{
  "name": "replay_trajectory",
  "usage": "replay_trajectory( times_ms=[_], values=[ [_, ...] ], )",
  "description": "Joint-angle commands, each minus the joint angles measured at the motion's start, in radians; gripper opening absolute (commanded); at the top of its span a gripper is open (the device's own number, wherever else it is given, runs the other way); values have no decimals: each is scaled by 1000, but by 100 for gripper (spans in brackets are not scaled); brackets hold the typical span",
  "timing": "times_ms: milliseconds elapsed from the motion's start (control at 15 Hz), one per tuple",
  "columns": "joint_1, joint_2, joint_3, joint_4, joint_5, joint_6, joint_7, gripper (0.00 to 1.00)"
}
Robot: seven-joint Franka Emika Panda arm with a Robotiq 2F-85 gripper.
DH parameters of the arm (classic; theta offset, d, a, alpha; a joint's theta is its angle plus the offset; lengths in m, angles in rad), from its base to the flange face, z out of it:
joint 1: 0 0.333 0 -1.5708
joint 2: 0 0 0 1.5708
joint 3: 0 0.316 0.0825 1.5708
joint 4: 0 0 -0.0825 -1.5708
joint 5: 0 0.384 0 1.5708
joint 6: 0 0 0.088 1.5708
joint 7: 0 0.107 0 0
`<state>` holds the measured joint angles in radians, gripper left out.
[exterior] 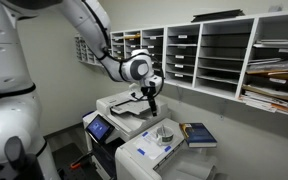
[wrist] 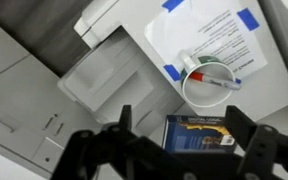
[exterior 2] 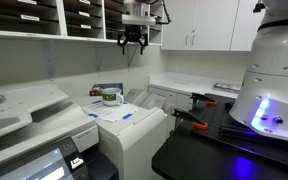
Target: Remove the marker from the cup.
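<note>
Gripper [wrist: 180, 124]: jaws released, the two fingers [wrist: 125, 120] standing well apart at the lower edge of the wrist view with nothing between them. In both exterior views the gripper [exterior 2: 133, 40] hangs well above the printer [exterior 2: 134, 135], so no contact yet. Directly under the gap lies the dark blue book [wrist: 198, 134]. The cup [wrist: 206, 88] sits just beyond it, toward the top of the wrist view and slightly off to one side of the gap's centre, on the printer's top at the edge of a paper sheet [wrist: 209, 35] taped at its corners. The marker [wrist: 210, 73] rests in the cup, slanting over the rim, its long axis running nearly side to side in the wrist view with a slight tilt. That is roughly parallel to the line joining the fingers. Judgement: the approach needs a forward shift past the book, a wrist turn so the jaws straddle the marker crosswise, then a descent. In the second exterior view the marker is hard to make out.
</note>
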<state>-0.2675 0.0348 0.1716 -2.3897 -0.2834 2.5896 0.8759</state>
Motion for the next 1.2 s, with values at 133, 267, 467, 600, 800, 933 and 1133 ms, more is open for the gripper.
replay_trajectory(
  times_ms=[133,267,467,600,800,933,1133],
  values=[
    [196,319,-222,290,5,-33,290,100],
    [241,376,-253,341,99,-74,292,100],
    [273,388,-287,327,119,-24,242,100],
    [277,389,-288,334,121,-31,244,100],
    [279,417,-291,336,224,3,293,100],
    [288,454,-294,356,320,20,339,100],
    [289,518,-292,403,449,46,383,92]
  ],
)
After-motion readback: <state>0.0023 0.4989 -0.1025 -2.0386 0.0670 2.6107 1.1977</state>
